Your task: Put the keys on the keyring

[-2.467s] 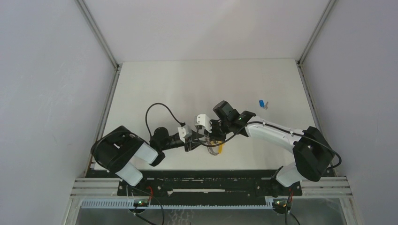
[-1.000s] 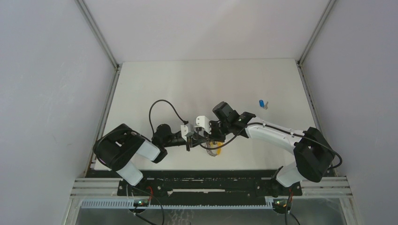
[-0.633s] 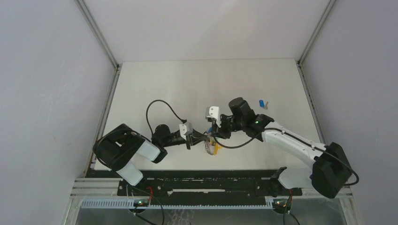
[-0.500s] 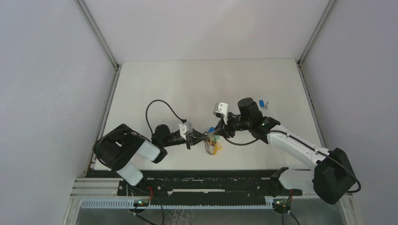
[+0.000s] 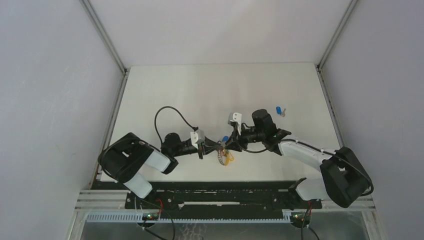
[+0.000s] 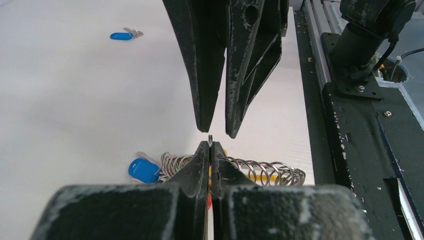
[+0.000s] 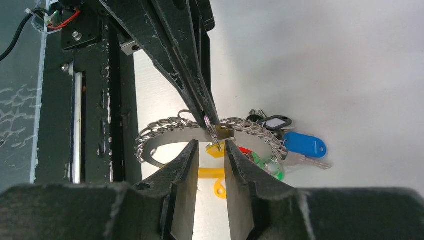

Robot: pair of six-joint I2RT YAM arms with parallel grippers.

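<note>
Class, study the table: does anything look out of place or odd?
Yes: a blue key lies alone at the far right of the table, well apart from the keyring that the left pincer pinches. Nothing looks spilled or damaged.

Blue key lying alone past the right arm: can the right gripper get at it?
Probably yes: the blue key lies on bare table beyond the right gripper, whose jaws stand open; nothing blocks it.

White desk (image 5: 200,90): two items.
Loaded keyring (image 5: 223,156) hangs from the left gripper; blue-capped key (image 5: 280,110) well apart, toward far right.
</note>
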